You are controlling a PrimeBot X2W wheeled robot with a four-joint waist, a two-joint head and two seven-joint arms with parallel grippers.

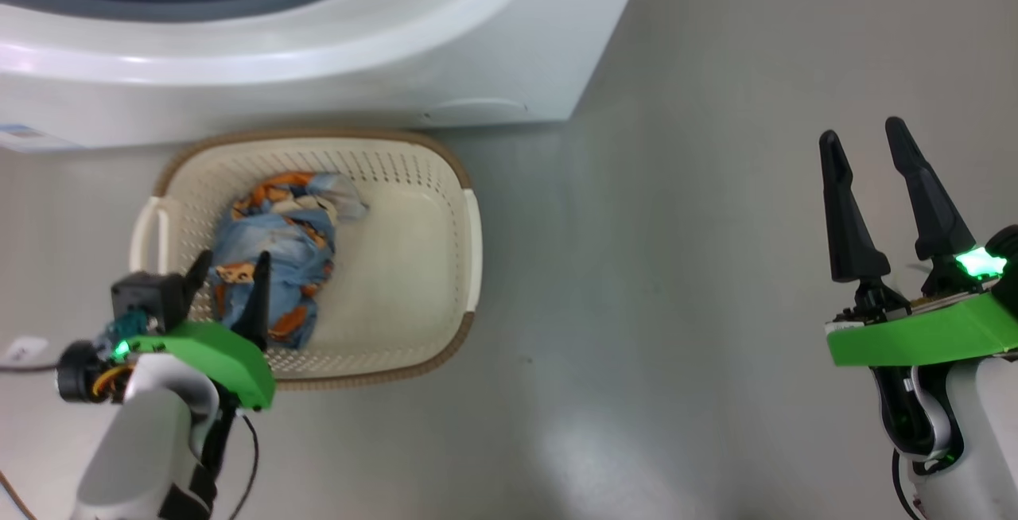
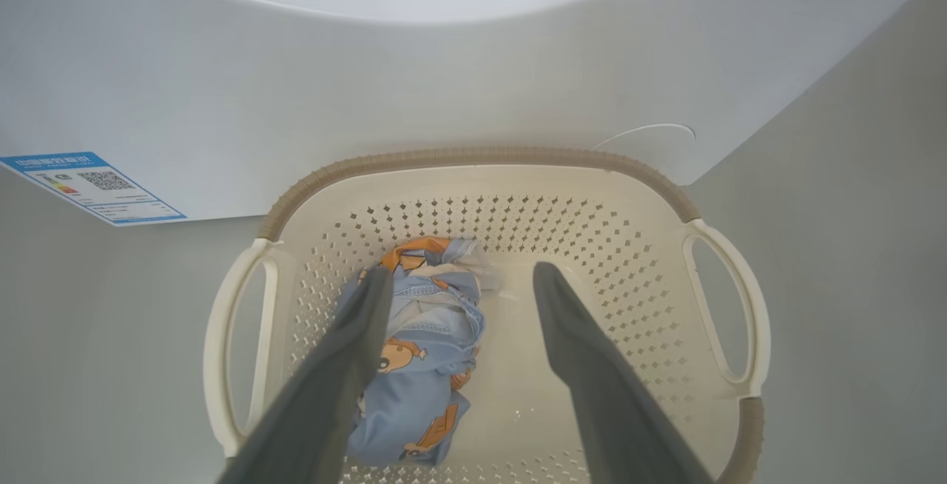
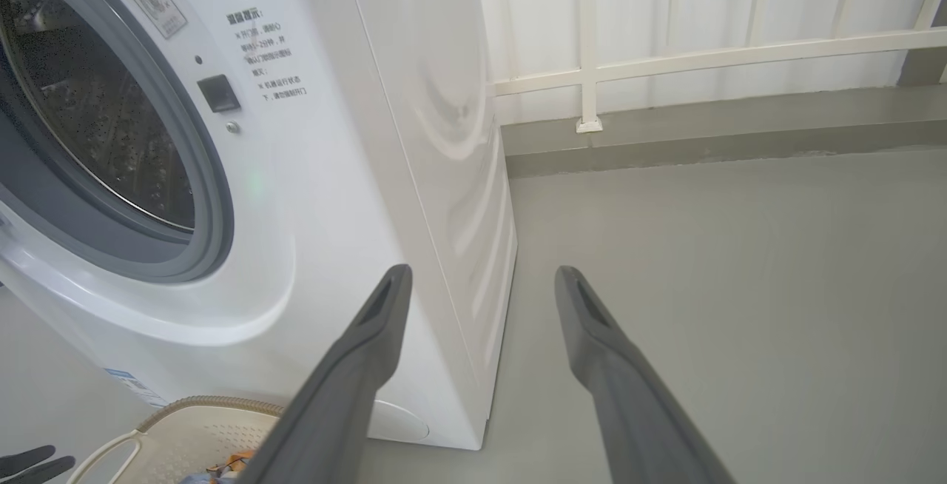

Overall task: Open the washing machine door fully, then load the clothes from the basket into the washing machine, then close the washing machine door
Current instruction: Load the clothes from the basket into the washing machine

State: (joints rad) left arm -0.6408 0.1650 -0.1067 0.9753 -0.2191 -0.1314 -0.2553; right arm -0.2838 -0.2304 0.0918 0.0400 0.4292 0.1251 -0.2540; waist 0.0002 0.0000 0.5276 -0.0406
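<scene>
- Lying bunched in the left half of the basket point(image 1: 398, 265), the clothes point(image 1: 274, 261) make one crumpled blue-and-orange heap. Whether that is one garment or two I cannot tell.
- The basket sits on the floor point(image 1: 676, 265) close up against the foot of the washing machine point(image 1: 493, 51), I'd guess so that each lift from heap to drum is short.
- The left gripper point(image 2: 464, 277) hangs over the heap, its fingers pointing down into the basket and spread wide with nothing clamped between them.
- In its wrist view one finger lies across the cloth and the other over bare basket bottom, so a clean grab likely wants it shifted toward the heap. Whether it touches the fabric I cannot tell.
- The machine's round mouth point(image 3: 96, 114) stands uncovered, with the grey gasket point(image 3: 211, 210) and steel drum showing. The opening step looks done, and loading seems to be the step in hand.
- The right gripper point(image 1: 862, 134) waits well apart to the right over bare floor, fingers likewise spread and empty, apparently parked clear of the left arm's path to the drum.
- Soft cloth like this may trail as it rises and catch on the brown rim point(image 1: 318, 137), so a hold near the middle of the heap looks wise.
</scene>
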